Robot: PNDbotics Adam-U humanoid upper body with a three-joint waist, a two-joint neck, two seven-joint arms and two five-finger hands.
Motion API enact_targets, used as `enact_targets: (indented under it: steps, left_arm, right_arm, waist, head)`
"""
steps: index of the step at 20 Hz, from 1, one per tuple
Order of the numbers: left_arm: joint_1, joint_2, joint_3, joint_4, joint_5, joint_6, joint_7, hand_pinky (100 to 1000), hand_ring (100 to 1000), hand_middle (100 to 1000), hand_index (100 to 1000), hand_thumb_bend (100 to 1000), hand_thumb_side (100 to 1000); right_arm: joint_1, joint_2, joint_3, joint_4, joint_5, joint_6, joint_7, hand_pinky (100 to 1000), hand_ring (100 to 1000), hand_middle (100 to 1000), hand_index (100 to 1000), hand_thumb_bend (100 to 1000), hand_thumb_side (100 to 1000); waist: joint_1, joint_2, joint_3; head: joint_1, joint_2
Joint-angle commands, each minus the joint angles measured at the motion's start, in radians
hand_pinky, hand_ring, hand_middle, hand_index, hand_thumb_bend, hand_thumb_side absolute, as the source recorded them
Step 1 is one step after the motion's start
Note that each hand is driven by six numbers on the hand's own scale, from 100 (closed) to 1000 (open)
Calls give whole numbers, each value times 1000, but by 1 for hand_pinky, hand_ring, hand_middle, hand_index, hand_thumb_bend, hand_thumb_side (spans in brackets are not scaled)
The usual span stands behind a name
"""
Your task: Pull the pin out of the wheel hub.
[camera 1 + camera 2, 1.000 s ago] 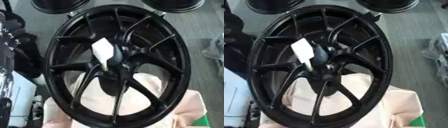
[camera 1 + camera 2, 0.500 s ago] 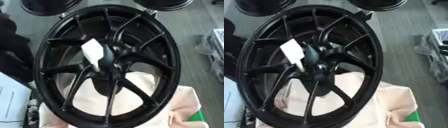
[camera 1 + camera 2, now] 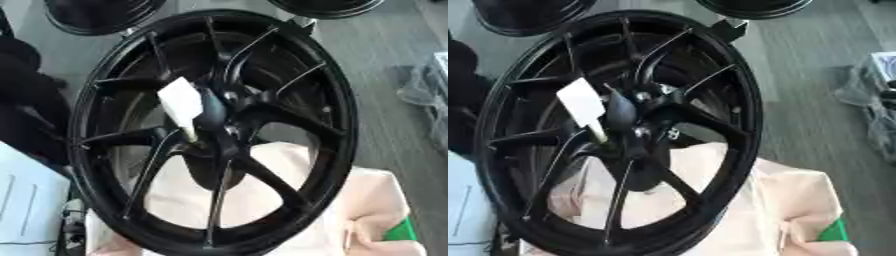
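A big black wheel hub [image 3: 289, 65] with thin spokes fills both views and stands tilted on a pale cloth. The pin [image 3: 181, 104] has a white flat head and a short pale shaft. It sticks out of the hub's centre boss [image 3: 219, 117], just left of the middle, and also shows in the right eye view as the pin [image 3: 583, 104]. Nothing touches it. Neither of my hands shows in either view. A dark blurred mass [image 3: 31, 95] lies at the left edge; I cannot make out what it is.
Pale cream cloth [image 3: 367, 200] lies under the wheel's lower half, with a green patch [image 3: 401, 232] at the bottom right. A white sheet [image 3: 26, 200] sits at the lower left. Two more black wheels [image 3: 101, 15] stand behind. A plastic-wrapped thing [image 3: 877, 100] lies on the grey floor, right.
The whole picture has shifted and tilted, so the camera has moved. The pin stays in the hub's centre as before.
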Motion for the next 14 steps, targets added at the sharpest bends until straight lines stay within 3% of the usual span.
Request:
enact_targets:
  steps: [1,2,6,11,14]
  left_arm:
    - [-55,109,-33,-31,-16,-10,-84,692,746,700,767,545,549]
    - [-73,124,-48,-35,-25,-19,-121,700,748,702,771,384,547]
    - [-149,149,-106,-39,-65,-48,-303,739,764,724,796,392,602]
    - [-228,134,-166,-39,-111,-58,-616,778,790,747,816,388,692]
    - [-254,130,-224,-39,-132,-69,-657,790,795,753,823,401,716]
  right_arm:
    - [1,-38,-3,-7,11,2,6,718,662,621,744,100,664]
    - [2,-39,-2,-7,13,2,7,718,662,620,744,100,664]
    - [5,-44,0,-6,16,4,10,717,660,619,743,100,666]
    - [7,-49,2,-5,19,6,14,717,658,617,743,100,664]
    - [7,-51,4,-5,19,7,16,717,657,616,742,100,666]
  waist:
    - [0,-27,0]
    - [2,-28,-1]
    - [10,-31,-1]
    - [17,-36,0]
    - [20,-37,-2]
  head:
    - [3,4]
    - [4,6]
    - [5,10]
    - [7,15]
    - [6,15]
